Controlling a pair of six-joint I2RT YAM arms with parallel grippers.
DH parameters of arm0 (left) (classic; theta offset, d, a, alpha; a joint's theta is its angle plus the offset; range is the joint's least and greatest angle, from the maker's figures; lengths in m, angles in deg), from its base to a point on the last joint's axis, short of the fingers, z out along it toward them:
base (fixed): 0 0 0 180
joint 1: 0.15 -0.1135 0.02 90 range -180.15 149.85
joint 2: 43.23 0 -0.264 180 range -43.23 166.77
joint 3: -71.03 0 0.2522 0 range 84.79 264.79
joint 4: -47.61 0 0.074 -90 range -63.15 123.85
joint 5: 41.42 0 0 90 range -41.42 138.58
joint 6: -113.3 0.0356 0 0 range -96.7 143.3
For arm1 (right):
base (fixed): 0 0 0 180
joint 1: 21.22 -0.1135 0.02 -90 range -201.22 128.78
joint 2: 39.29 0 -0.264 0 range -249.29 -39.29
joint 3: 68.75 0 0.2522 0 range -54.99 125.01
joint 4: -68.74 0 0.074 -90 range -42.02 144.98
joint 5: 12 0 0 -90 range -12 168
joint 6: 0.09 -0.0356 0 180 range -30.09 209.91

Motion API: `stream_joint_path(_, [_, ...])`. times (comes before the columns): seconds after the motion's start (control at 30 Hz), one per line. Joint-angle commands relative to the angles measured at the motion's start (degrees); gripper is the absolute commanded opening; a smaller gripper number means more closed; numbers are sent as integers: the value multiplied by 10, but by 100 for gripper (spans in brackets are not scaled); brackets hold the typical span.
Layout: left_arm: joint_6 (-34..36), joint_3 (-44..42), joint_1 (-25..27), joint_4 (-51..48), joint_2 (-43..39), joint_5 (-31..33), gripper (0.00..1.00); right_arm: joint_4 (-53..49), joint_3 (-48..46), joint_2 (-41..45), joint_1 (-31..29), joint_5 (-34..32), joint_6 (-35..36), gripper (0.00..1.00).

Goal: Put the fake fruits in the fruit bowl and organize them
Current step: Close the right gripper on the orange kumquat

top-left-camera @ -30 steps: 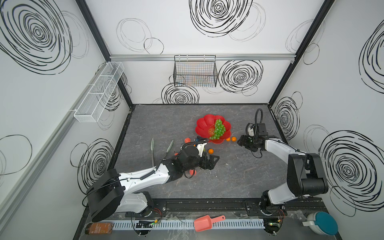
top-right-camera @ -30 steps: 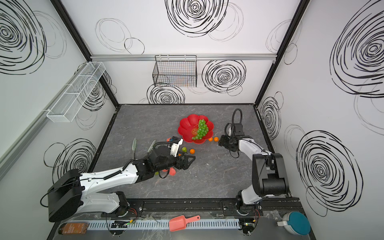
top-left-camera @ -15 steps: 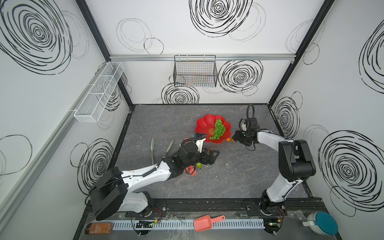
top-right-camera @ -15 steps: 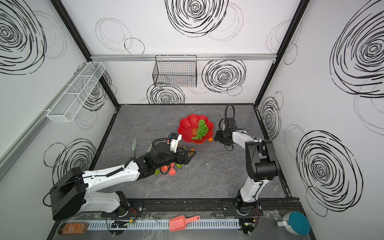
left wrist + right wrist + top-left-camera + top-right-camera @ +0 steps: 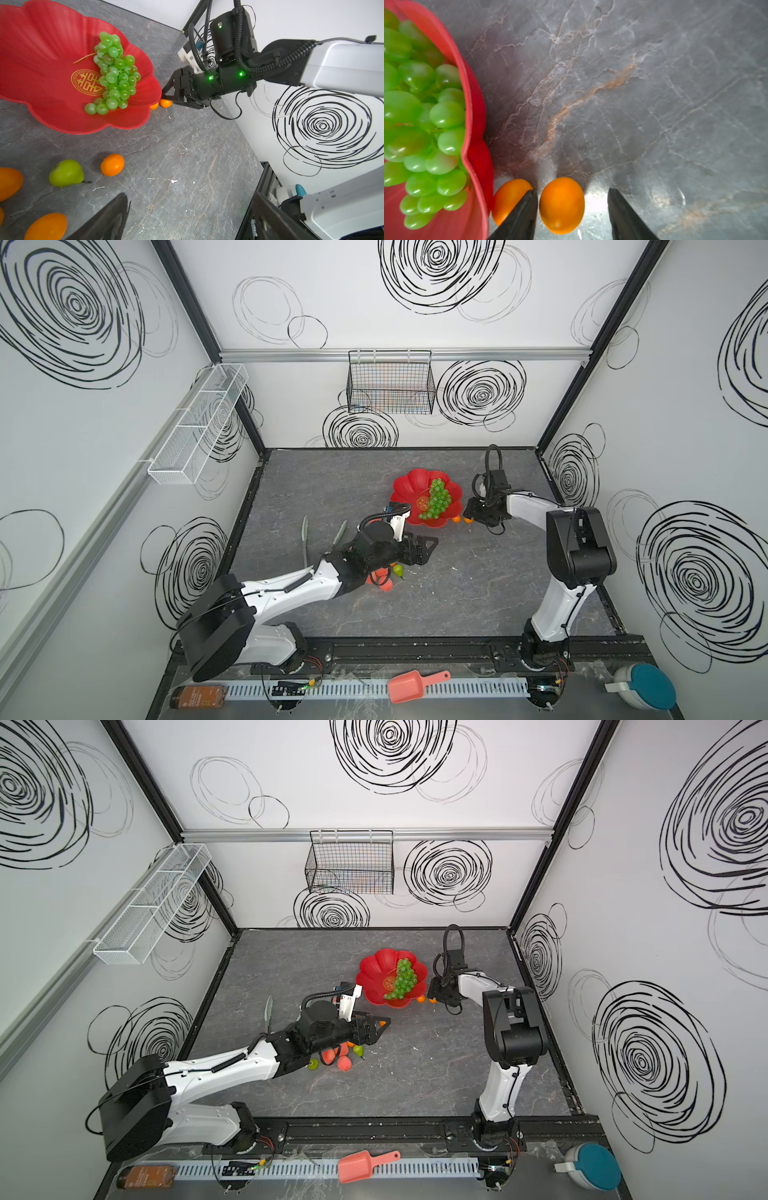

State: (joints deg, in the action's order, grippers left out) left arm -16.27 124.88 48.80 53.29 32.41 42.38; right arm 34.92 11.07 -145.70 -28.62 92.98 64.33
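Step in hand: pick-up of an orange [image 5: 561,204] that lies on the table just beside the rim of the red bowl [image 5: 41,41]. The right gripper [image 5: 571,192] is low at that rim and straddles the orange with its jaws apart; one finger has slipped between this orange and a second orange [image 5: 508,197], which touches the bowl's outer wall; the other finger stands clear of the fruit, so nothing is gripped yet.

Next move, as judged: close on the straddled orange without nudging its neighbour or the bowl, lift above the rim, and set it down inside beside the grapes.

The left gripper [image 5: 430,549] hovers on the near side of the bowl, jaws spread and empty. Under its arm, farther from the bowl, lie a pear [image 5: 66,173], a loose orange [image 5: 112,165] and peaches [image 5: 344,1063], all yet to be moved.

Containers: the bowl holds only the bunch of green grapes [image 5: 114,76], lying from the gold centre mark toward the rim; the wire basket [image 5: 390,383], on the wall well beyond the bowl, shows no fruit.
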Motion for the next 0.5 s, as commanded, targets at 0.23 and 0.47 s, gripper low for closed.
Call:
stream_joint_path(0.23, [-6,7,-5,13,-15,-6,96,-36,30,-31,-14,-12,9,51])
stream_joint_path(0.47, [-8,4,-5,9,-20,-5,96,-39,32,-34,-16,-16,11,43])
